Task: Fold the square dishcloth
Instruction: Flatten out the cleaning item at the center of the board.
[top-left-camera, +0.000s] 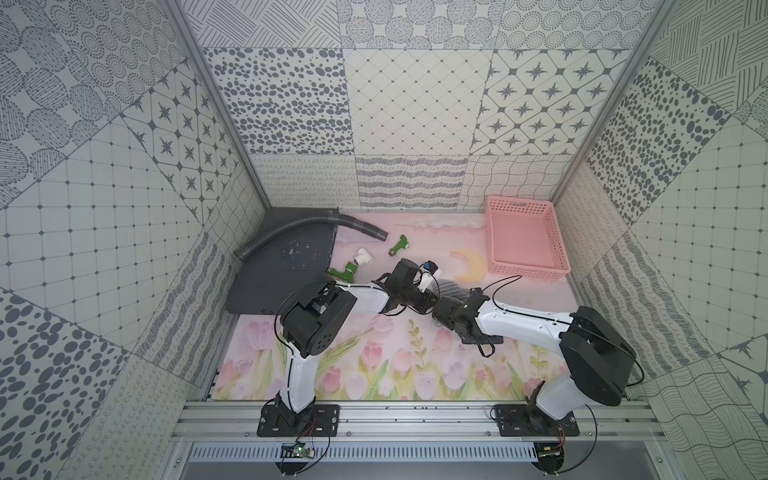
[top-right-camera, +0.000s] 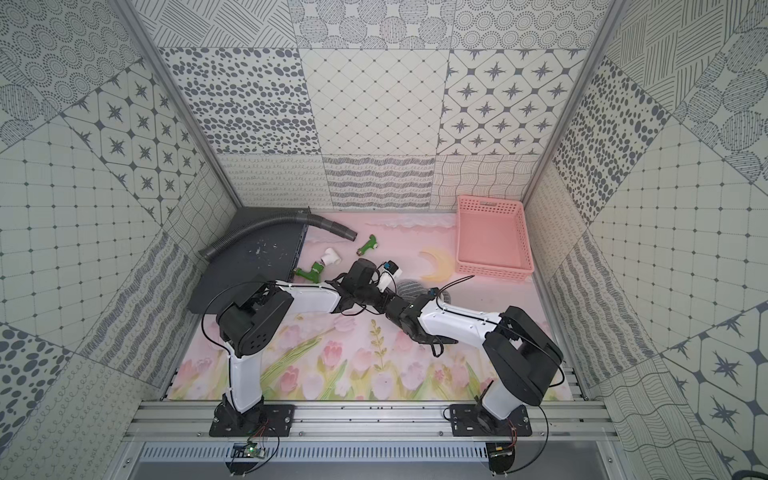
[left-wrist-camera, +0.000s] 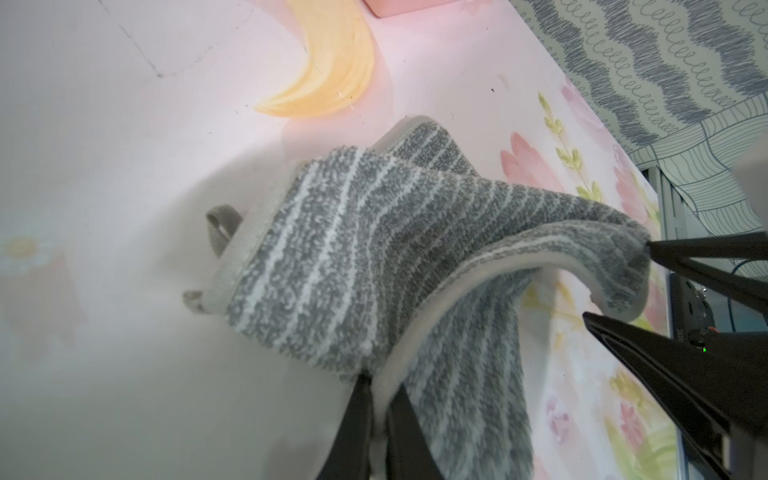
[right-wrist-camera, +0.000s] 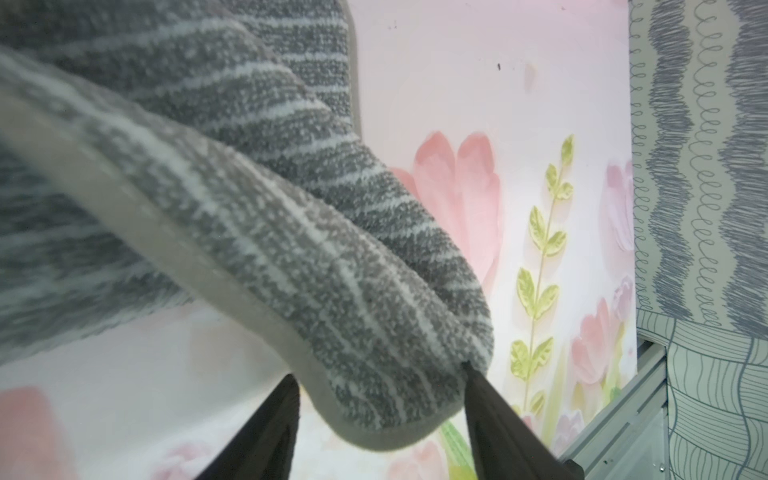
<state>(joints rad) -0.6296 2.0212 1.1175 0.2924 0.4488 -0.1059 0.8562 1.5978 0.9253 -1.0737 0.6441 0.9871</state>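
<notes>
The square dishcloth (left-wrist-camera: 374, 249), grey with thin white stripes, is bunched and lifted off the flowered table mat (left-wrist-camera: 124, 332); both top views show only a patch of it (top-left-camera: 449, 287) (top-right-camera: 409, 286) between the two wrists. My left gripper (left-wrist-camera: 380, 380) is shut on the cloth's pale hem. My right gripper (right-wrist-camera: 379, 372) stands open, its fingers apart on either side of a rounded corner of the dishcloth (right-wrist-camera: 291, 249); one fingertip touches the pile. The left wrist view shows the right gripper (left-wrist-camera: 617, 282) straddling that fold.
A pink basket (top-left-camera: 528, 269) stands at the back right. A grey ribbed hose (top-left-camera: 299, 226) lies over a dark board (top-left-camera: 278, 286) at the back left. Two green fittings (top-left-camera: 342, 272) (top-left-camera: 399, 245) and a white elbow (top-left-camera: 364, 257) lie behind the left wrist. A yellow crescent (top-left-camera: 469, 268) is beside the basket.
</notes>
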